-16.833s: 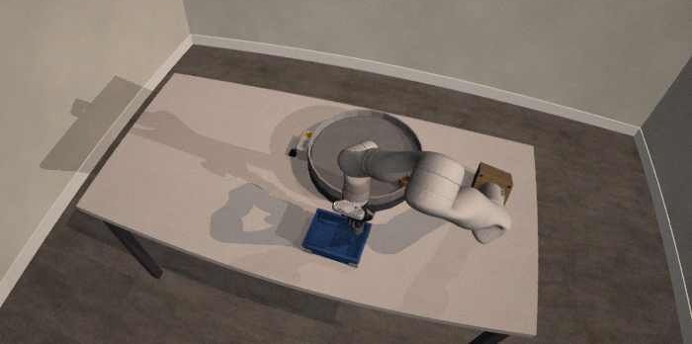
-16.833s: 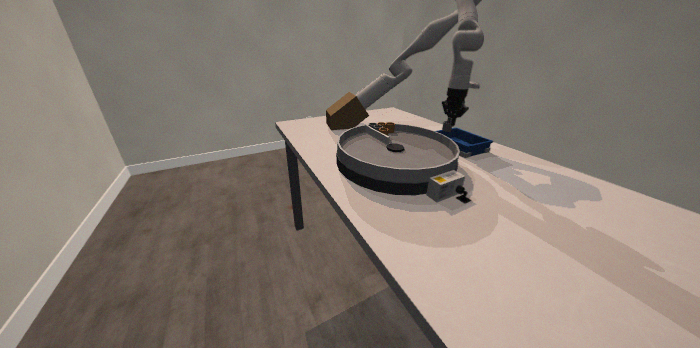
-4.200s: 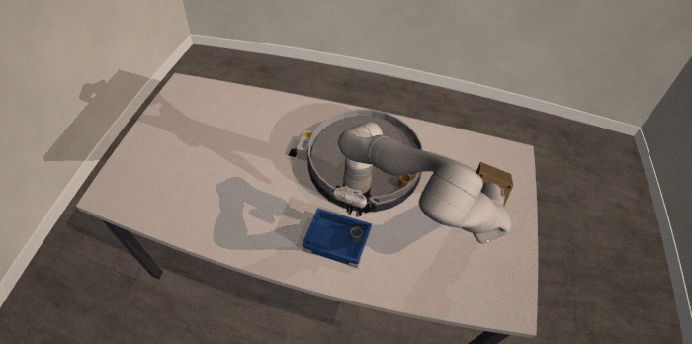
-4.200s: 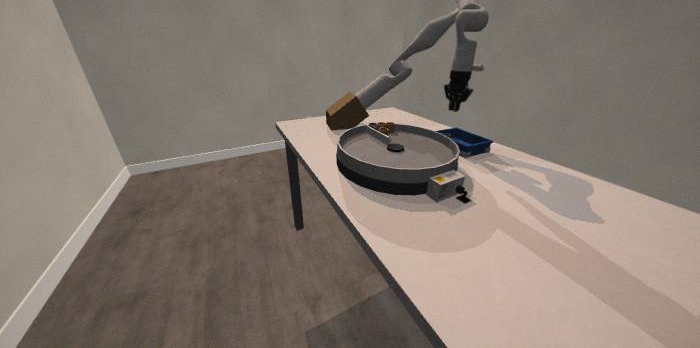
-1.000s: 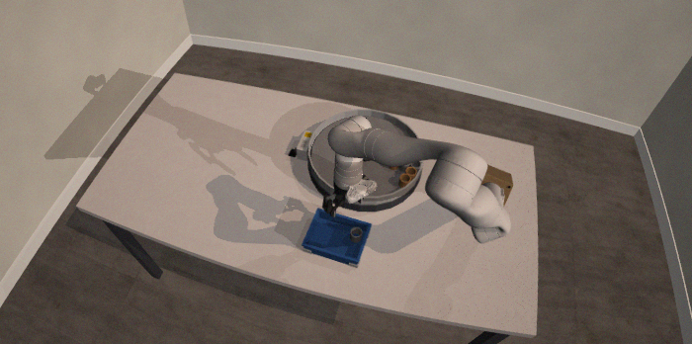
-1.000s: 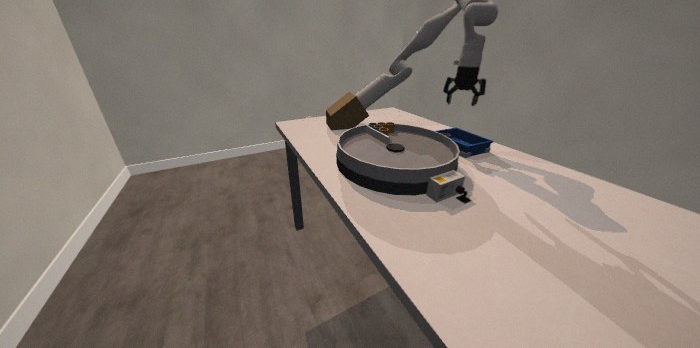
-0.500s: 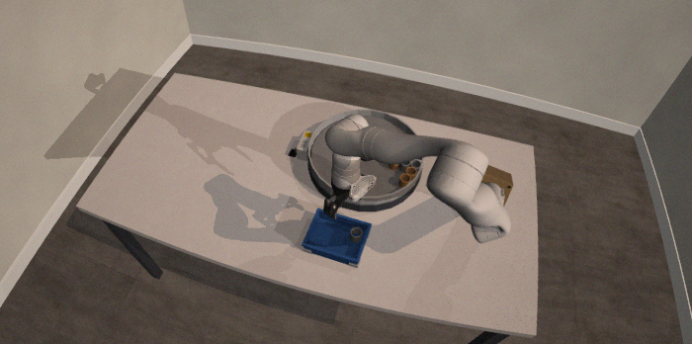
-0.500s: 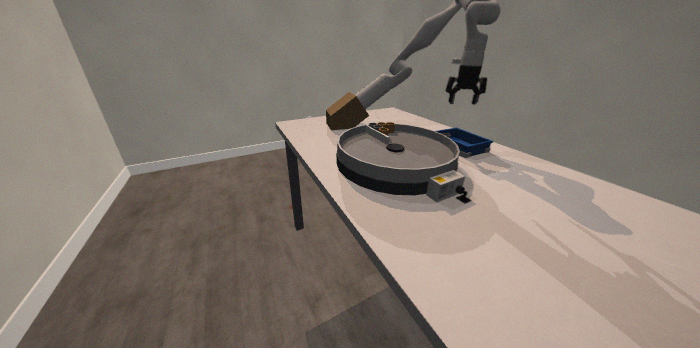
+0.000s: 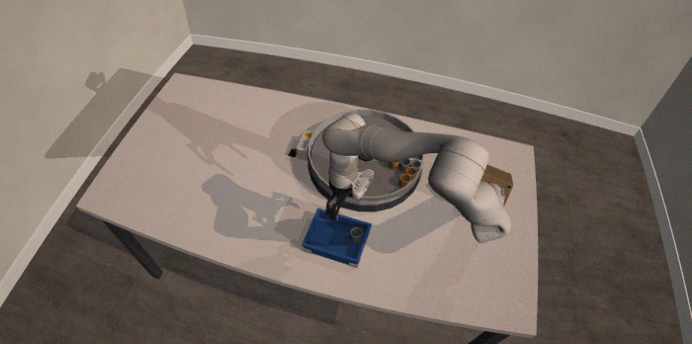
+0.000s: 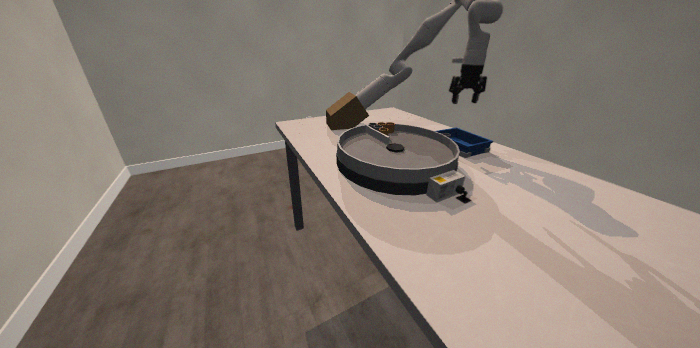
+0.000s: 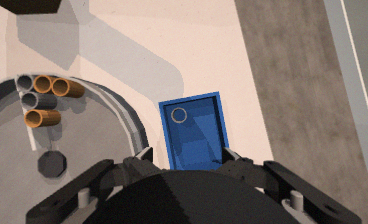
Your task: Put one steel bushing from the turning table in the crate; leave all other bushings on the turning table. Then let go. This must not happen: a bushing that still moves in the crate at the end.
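A blue crate (image 9: 323,240) (image 10: 472,143) (image 11: 200,142) sits on the table just in front of the turning table (image 9: 376,206) (image 10: 395,166) (image 11: 90,145). One steel bushing (image 9: 356,231) (image 11: 179,115) stands upright inside the crate near one corner. On the turning table, two steel bushings (image 9: 410,162) (image 11: 37,100) and three orange bushings (image 9: 407,175) (image 11: 41,118) lie clustered against the rim. My gripper (image 9: 333,212) (image 10: 467,98) (image 11: 187,155) is open and empty. It hangs high above the crate's edge nearest the turning table.
A grey control box (image 9: 303,139) (image 10: 445,185) with a yellow label is fixed to the turning table's side. The arm's brown base block (image 9: 499,178) (image 10: 345,111) stands to the right of the turning table. A dark hub (image 10: 395,147) (image 11: 51,163) marks the turning table's centre.
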{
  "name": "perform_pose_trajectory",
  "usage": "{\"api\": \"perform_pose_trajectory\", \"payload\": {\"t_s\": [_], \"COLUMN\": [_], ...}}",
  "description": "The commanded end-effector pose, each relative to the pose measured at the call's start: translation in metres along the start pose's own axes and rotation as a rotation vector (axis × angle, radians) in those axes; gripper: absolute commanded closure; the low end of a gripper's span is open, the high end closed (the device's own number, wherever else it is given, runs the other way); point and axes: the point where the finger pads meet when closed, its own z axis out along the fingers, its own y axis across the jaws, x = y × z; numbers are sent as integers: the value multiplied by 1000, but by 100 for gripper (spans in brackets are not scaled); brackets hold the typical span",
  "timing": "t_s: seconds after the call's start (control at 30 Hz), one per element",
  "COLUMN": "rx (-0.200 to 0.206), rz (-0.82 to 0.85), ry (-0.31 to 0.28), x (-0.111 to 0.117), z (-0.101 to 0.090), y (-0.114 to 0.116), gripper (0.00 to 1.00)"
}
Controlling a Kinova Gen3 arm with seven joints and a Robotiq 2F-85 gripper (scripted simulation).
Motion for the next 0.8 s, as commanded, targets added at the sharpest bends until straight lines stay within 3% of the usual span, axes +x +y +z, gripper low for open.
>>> {"api": "perform_pose_trajectory", "payload": {"t_s": [0.0,0.27,0.43,0.77], "rx": [-4,-4,-3,-3], "rz": [4,4,-240,-240], "ry": [-4,-4,-5,-5], "x": [-2,-2,-7,-7], "z": [-2,-2,-6,-6], "y": [-2,-2,1,1], "gripper": [0,0,0,0]}}
